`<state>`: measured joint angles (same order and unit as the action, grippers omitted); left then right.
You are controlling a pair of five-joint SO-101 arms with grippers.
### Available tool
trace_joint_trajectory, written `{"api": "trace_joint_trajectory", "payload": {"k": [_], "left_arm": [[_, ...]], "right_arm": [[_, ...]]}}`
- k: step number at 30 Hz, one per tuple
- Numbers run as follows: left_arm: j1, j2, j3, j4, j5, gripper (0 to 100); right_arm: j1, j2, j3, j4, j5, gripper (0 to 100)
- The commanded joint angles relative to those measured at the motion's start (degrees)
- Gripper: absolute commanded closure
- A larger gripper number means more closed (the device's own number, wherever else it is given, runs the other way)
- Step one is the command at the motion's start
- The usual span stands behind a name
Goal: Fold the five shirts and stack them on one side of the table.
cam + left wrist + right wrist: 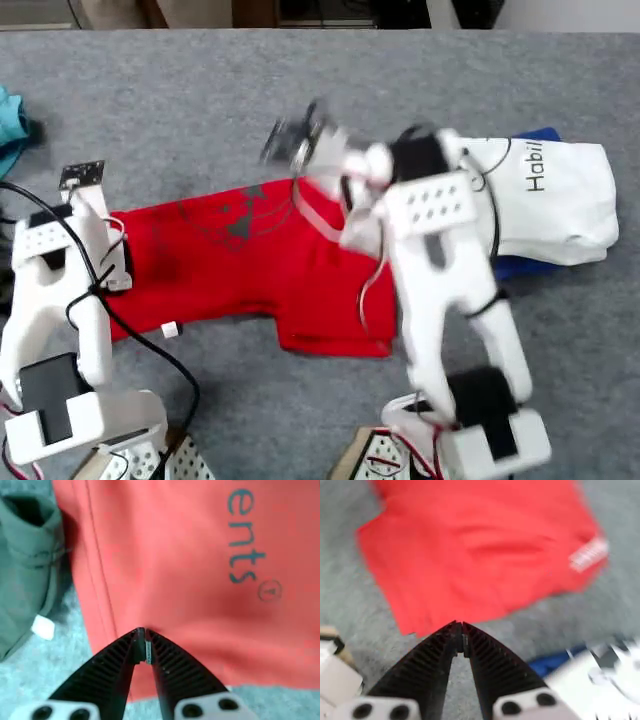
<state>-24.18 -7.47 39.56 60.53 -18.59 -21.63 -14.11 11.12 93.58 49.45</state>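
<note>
A red shirt (230,260) lies spread flat across the middle of the grey table (150,90). My left gripper (118,276) is at the shirt's left end. In the left wrist view it (143,642) is shut, its tips resting on the red shirt (190,555) close to a hem seam; no cloth shows between them. My right gripper (290,140) hangs blurred above the shirt's right end. In the right wrist view it (459,630) is shut on nothing, raised over the red shirt (470,545). A folded white shirt (550,200) lies on a blue shirt (520,265) at the right.
A teal shirt (10,125) pokes in at the far left edge. A grey-green cloth (30,555) with a small white tag (42,627) lies beside the red shirt's edge. The blue shirt (555,662) and the white shirt (600,680) are close to my right arm.
</note>
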Motion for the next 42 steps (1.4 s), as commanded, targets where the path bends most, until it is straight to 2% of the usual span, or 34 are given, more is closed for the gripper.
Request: {"api": "trace_joint_trajectory", "payload": {"k": [1, 5, 9, 15, 25, 32, 42], "left_arm": [[-1.7, -2.5, 5.2, -10.0, 0.0, 98], [-1.9, -3.1, 6.2, -12.3, 0.1, 98], [-2.4, -3.1, 6.1, -12.3, 0.2, 98], [-1.9, -3.0, 6.1, -12.6, 0.2, 98], [-0.9, -2.6, 6.5, -14.0, 0.2, 98], [-0.7, -2.6, 6.5, -14.2, 0.2, 98], [-0.7, -2.6, 6.5, -14.3, 0.2, 98]], "right_arm": [[-6.1, -10.5, 18.6, -7.9, 3.1, 99.2], [-10.8, -16.7, 34.4, -17.1, 1.7, 93.5], [-11.4, -19.0, 40.6, -22.9, -2.8, 84.6], [-11.6, -18.0, 42.0, -30.2, -5.1, 87.7], [-11.6, -15.8, 42.3, -27.3, -5.7, 97.3], [-15.4, -15.7, 49.3, -31.5, -5.7, 88.8], [-15.8, -15.6, 52.2, -37.0, -5.8, 88.9]]}}
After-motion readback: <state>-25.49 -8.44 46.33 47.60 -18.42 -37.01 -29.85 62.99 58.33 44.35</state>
